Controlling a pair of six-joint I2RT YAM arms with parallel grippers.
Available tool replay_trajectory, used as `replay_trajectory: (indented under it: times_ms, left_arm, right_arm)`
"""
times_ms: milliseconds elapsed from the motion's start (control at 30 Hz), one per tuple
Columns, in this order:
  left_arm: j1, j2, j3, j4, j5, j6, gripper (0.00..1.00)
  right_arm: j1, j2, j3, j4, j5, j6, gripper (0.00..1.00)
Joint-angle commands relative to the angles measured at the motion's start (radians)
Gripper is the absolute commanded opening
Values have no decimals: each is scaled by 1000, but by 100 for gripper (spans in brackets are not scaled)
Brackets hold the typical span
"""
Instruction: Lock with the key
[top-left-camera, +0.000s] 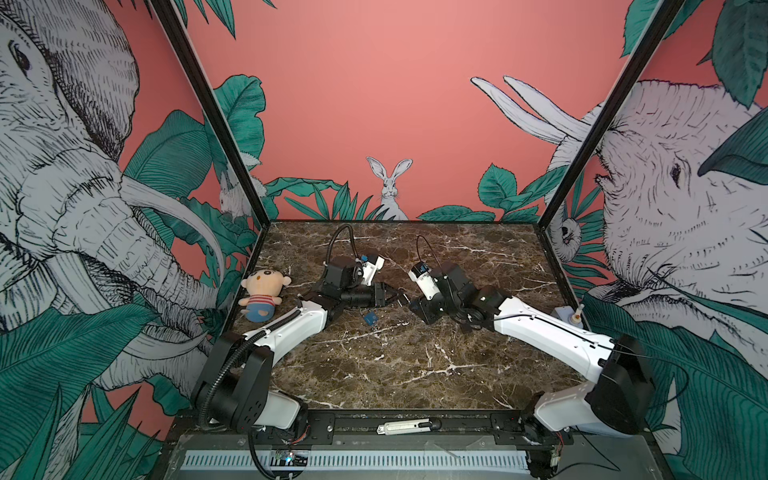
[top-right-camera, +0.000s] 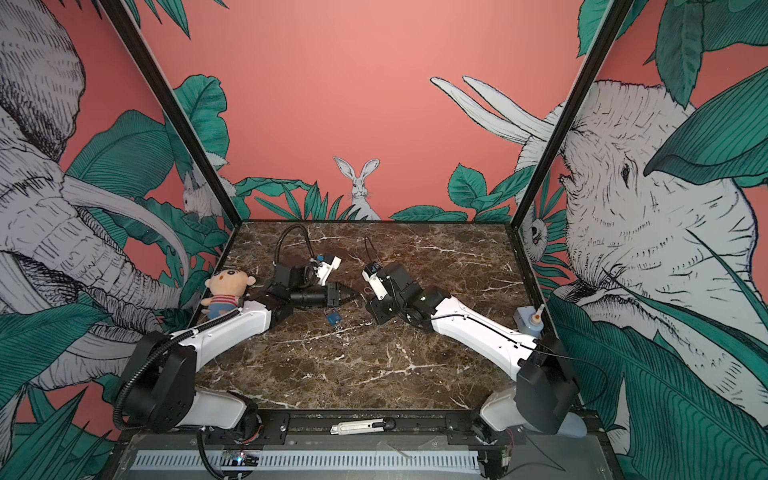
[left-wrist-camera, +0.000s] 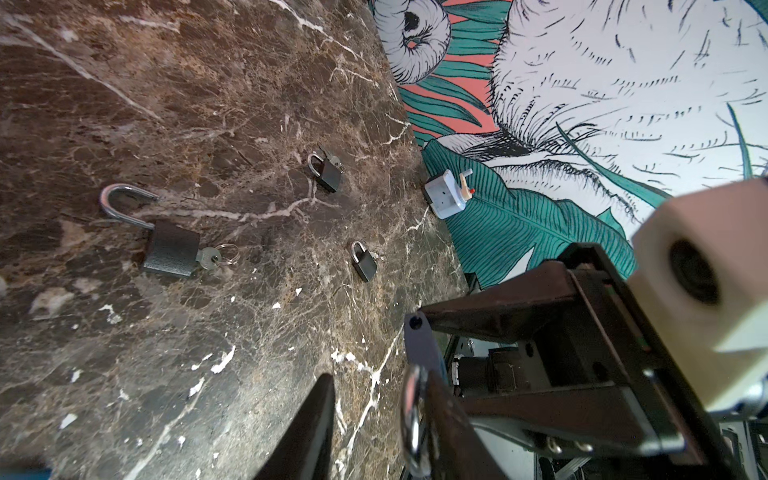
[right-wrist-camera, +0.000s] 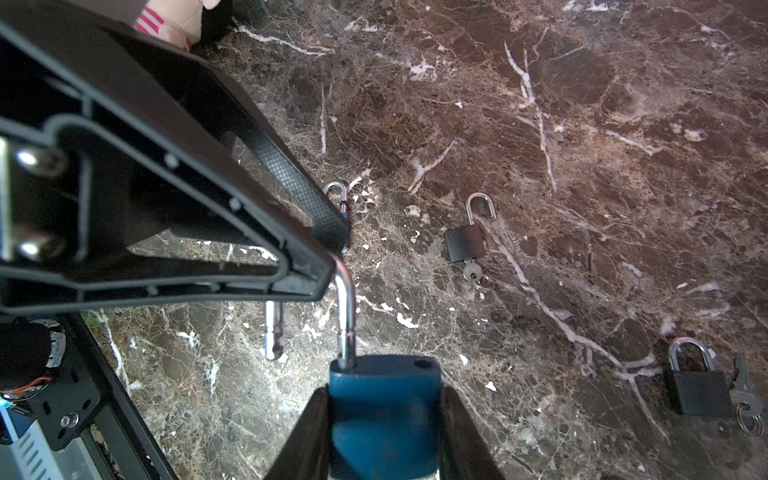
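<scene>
Blue padlock in right hand, shackle apparently against left hand.

Loose blue padlock lies on the marble counter. Just beyond it, the left arm's jaws and the right arm's jaws nearly meet. Plush doll: well left. Pale blue box: well right.

We are reading no lettering, brand, number or sign anywhere in these views. The blue padlock is showing us a plain body, and the black padlocks are showing plain dark faces. Anything stamped on the keys is coming through too small for us to make out.
</scene>
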Motion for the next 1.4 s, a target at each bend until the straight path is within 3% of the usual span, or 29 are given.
replay_trajectory:
  times_ms: [0,533,1033,1367]
  left_arm:
    - [-8,-6,34,27,13,1,36]
    - [-14,24,21,86,48,-39,21]
    - [-16,15,-2,83,64,-42,25]
    - [-15,26,-5,100,70,-55,15]
  right_arm:
    - [-3,-34,24,13,-3,4,4]
    - [-3,-44,22,19,3,1,3]
    - [-10,-45,13,29,4,-2,3]
    - [-11,-44,4,45,-3,6,3]
